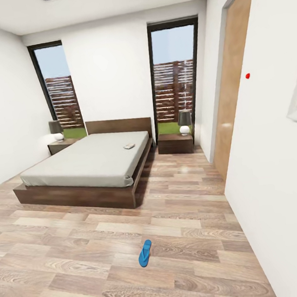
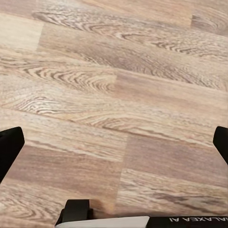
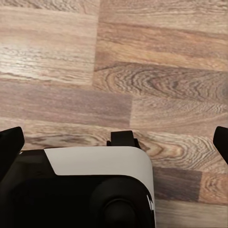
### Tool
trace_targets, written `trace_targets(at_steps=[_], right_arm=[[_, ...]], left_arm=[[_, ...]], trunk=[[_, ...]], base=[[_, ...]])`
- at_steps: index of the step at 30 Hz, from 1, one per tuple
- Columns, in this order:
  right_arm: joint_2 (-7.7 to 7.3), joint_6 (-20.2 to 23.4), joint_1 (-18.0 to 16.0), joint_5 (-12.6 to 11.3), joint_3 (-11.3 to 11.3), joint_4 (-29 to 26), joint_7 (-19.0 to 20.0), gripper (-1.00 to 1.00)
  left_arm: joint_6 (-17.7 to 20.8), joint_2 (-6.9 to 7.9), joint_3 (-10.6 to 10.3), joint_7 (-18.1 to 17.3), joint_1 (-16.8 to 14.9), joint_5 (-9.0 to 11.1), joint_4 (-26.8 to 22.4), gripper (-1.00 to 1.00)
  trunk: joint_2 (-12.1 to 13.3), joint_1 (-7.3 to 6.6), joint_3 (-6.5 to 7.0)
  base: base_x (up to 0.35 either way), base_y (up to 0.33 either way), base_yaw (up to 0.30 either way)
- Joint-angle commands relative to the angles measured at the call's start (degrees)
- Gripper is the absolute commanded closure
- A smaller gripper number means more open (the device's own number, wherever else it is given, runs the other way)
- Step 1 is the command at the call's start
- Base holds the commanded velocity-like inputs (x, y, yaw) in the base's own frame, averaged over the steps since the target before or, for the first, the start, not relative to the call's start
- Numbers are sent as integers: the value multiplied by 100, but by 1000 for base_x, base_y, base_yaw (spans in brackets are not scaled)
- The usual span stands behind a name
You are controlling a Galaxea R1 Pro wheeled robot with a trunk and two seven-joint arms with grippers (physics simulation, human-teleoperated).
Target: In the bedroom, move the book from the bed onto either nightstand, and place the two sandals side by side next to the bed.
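The bed [image 1: 86, 166] with its dark wood frame and grey mattress stands across the room, left of centre. A small book [image 1: 129, 146] lies on the mattress near its right edge. One nightstand [image 1: 175, 143] with a lamp sits right of the bed, another nightstand [image 1: 61, 145] left of it. A bright blue sandal [image 1: 145, 253] lies on the wooden floor in front of me. My left gripper [image 2: 114, 142] hangs open over bare floorboards, its black fingertips [image 2: 9, 147] wide apart. My right gripper [image 3: 114, 142] is open too, above the floor and the robot's white base [image 3: 95, 166].
A white wall [image 1: 279, 176] runs close along my right side, with a wooden door [image 1: 231, 89] further on. Two tall windows [image 1: 175, 77] stand behind the bed. Wide wooden floor [image 1: 85, 246] lies between me and the bed.
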Motion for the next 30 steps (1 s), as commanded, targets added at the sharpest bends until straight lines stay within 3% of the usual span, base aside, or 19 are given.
trace_targets(at_steps=[1, 13, 30], right_arm=[[2, -3, -3, -6, -18, -3, 3, -100], [2, -3, -4, -6, -12, -1, 5, -100], [2, -45, -4, 30, 18, -2, 5, -100]], left_arm=[[-19, -1, 1, -1, -2, 12, 3, -100], [-18, -1, 1, -1, -4, 12, 3, -100], [-20, -1, 1, -1, -2, 13, 3, -100]], trunk=[[-3, 0, -15], [-3, 0, -122], [-3, 0, -240]], base=[[0, 0, 0], [0, 0, -19], [0, 0, -129]])
